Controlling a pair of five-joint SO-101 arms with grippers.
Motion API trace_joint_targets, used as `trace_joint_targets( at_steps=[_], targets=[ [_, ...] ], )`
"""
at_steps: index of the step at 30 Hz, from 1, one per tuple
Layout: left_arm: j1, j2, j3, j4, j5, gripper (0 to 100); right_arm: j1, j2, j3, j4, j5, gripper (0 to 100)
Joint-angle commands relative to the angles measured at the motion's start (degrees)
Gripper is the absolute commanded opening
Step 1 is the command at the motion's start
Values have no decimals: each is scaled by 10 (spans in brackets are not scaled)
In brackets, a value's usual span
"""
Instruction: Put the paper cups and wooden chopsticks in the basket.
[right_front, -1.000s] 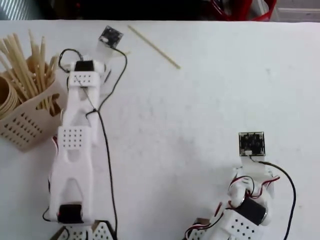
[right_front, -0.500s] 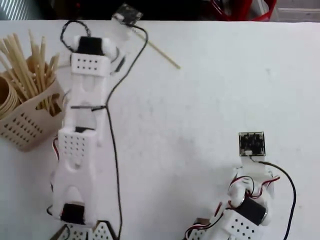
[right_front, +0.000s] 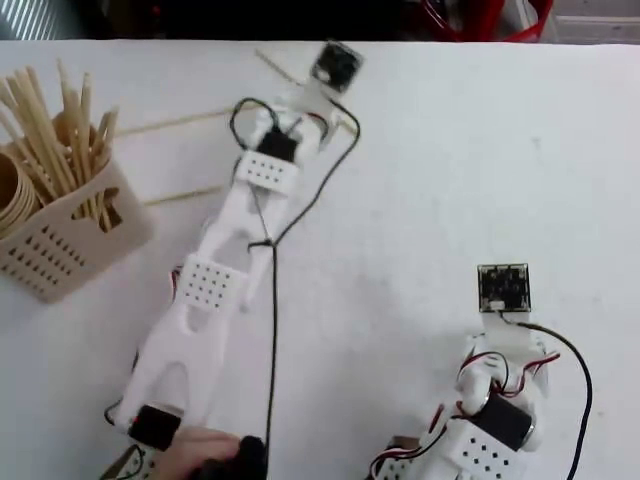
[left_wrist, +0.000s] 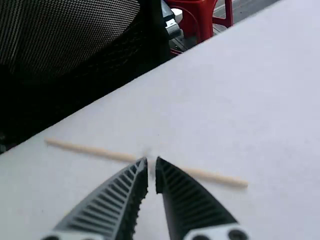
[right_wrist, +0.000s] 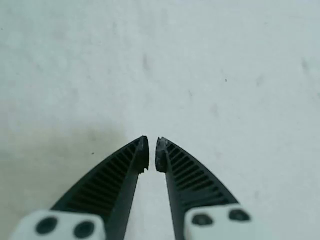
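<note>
The left fingers (left_wrist: 144, 172) are hanging low over the bench (right_front: 450, 170) by its far edge. They are drawn almost together, with just a slit between them, and are gripping nothing. Their tips are sitting right at a wooden chopstick (left_wrist: 90, 150) that is lying flat on the bench just beyond them; whether they are touching it cannot be told. A second chopstick (right_front: 185, 121) is lying farther toward the left edge, running in under the left arm (right_front: 210, 290), and a third chopstick (right_front: 185, 195) is lying nearer the basket (right_front: 50, 260), its end also going under that arm. The perforated basket is standing at the left edge, holding a bundle of chopsticks (right_front: 60, 130) that are sticking upward and a stack of paper cups (right_front: 12, 200). The right fingers (right_wrist: 145, 152) are hovering over bare bench toward the near right corner — likewise narrowed to a slit, with nothing between them.
</note>
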Motion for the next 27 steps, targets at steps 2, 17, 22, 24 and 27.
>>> trace_joint_targets(
  at_steps=[2, 17, 22, 24, 27],
  targets=[
    [15, 29, -4, -48, -140, 24, 7, 0, 5, 6, 2, 45],
    [-58, -220, -223, 664, -109, 24, 6, -22, -27, -51, 2, 45],
    [-211, -377, -191, 655, 49, 27, -42, -2, -160, -38, -16, 49],
    [-262, -417, -156, 655, 47, 27, -59, 49, -244, -11, -17, 50],
    [-323, -454, -74, 655, -15, 27, -107, 193, -398, 21, -20, 85]
  ],
)
